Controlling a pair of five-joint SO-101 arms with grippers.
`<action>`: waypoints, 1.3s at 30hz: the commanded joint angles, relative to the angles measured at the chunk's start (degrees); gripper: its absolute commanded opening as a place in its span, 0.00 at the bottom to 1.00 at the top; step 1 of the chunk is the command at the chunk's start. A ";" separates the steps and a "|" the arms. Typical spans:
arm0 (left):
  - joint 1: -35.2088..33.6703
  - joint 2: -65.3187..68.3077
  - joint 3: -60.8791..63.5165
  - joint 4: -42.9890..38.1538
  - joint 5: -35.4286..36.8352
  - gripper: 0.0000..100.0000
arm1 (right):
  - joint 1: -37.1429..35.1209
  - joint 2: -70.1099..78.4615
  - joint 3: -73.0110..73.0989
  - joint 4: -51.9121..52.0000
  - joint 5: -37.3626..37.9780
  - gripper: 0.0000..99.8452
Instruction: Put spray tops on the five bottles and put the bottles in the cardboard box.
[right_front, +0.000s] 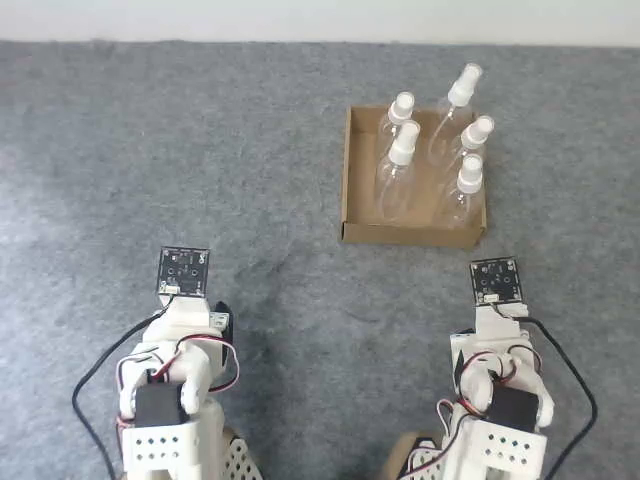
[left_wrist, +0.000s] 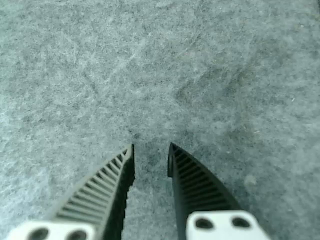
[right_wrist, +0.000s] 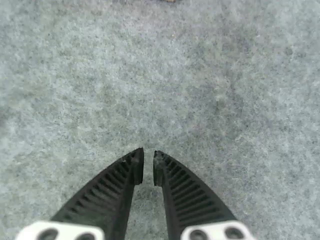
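All 5 bottles (right_front: 396, 186) stand upright in the box (right_front: 347, 170), packed close together, each with a white top (right_front: 470, 175) on it, so the task looks finished. The box sits on the grey mat (right_front: 200, 150), well ahead of the right arm (right_front: 497, 365). The left arm (right_front: 175, 350) is folded back at the near edge, as is the right.

The left gripper (left_wrist: 151, 147) hangs over bare mat with its jaws a narrow gap apart, holding nothing. The right gripper (right_wrist: 148, 154) is all but closed, also holding nothing.

The bottles look like clear, empty plastic, so probably light, smooth and thin-walled (a hard squeeze may dent them). Being tall, they would tip easily. If 1 needs shifting, the neck just below the top seems the safest hold.
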 joint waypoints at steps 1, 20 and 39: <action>-0.09 -0.88 -0.57 0.26 -0.26 0.10 | 0.57 0.40 1.41 0.31 0.97 0.02; -0.09 -0.88 -0.57 0.26 -0.26 0.10 | 0.57 0.40 1.41 0.31 0.97 0.02; -0.09 -0.88 -0.57 0.26 -0.26 0.10 | 0.57 0.40 1.41 0.31 0.97 0.02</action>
